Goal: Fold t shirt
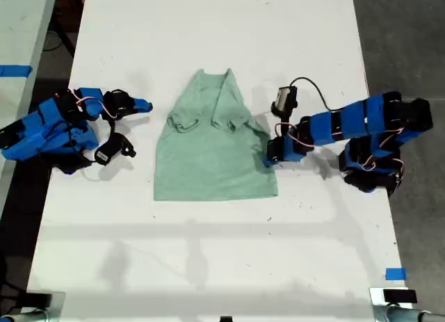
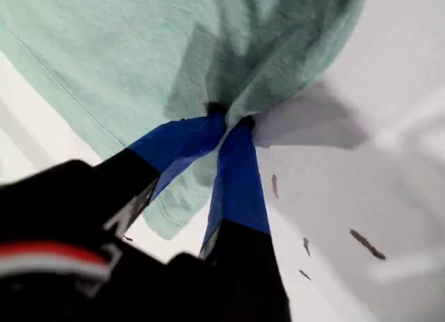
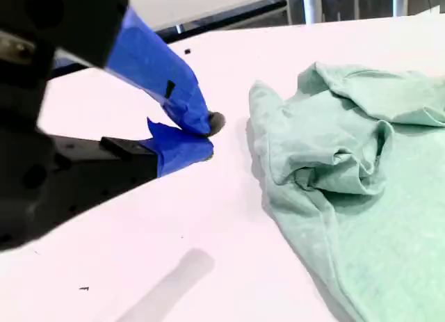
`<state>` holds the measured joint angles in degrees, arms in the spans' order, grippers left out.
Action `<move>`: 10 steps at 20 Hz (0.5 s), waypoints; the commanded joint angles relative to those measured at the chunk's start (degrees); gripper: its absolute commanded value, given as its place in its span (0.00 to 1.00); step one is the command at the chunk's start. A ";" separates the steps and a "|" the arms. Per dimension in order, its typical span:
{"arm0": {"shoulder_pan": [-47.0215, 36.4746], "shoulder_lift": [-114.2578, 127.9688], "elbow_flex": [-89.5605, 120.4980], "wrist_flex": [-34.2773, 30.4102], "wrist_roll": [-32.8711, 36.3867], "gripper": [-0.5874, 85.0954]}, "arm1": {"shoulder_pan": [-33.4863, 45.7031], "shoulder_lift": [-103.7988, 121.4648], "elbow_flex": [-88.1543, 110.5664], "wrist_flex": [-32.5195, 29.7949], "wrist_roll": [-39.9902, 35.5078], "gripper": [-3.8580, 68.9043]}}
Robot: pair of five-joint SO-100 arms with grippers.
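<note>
White worktop fills the exterior view, with dark floor down both edges and a scrap of blue tape near the exterior view's lower right corner.

Over on the exterior view's left, my second gripper hangs above bare worktop, well apart from the cloth. Its blue fingertips sit nearly together in the second wrist view, only a thin gap showing, and nothing is between them.

Centre stage, the t shirt lies flat on the worktop, pale mint green, hem toward the bottom of the exterior view and collar toward the top. Both sleeves are bunched in toward the chest, so the upper half looks narrow and rumpled while the lower half stays smooth and square.

On to the exterior view's right: my first gripper is down at the shirt's side edge, just above the hem corner. The first wrist view shows the two blue fingers pinched closed on a gathered fold of the green cloth, the fabric rising in a small peak at the tips. A black cable loops above that arm.
</note>
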<state>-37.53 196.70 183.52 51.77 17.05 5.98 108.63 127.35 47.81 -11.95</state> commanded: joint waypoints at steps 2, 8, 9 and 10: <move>-0.09 0.44 1.23 0.26 -0.26 0.01 | -0.62 0.70 -9.40 10.63 -1.41 0.06; -0.26 0.44 1.23 0.26 -0.26 0.01 | -0.97 -6.59 -32.78 22.41 -6.50 0.06; -0.26 0.44 1.23 0.35 -0.26 0.01 | -1.41 -9.84 -37.88 23.99 -7.38 0.06; -0.26 0.44 1.23 0.35 -0.26 0.01 | -1.93 -13.71 -43.33 25.40 -8.17 0.06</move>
<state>-37.53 196.70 183.52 52.03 17.05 5.36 98.17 95.54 70.58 -18.37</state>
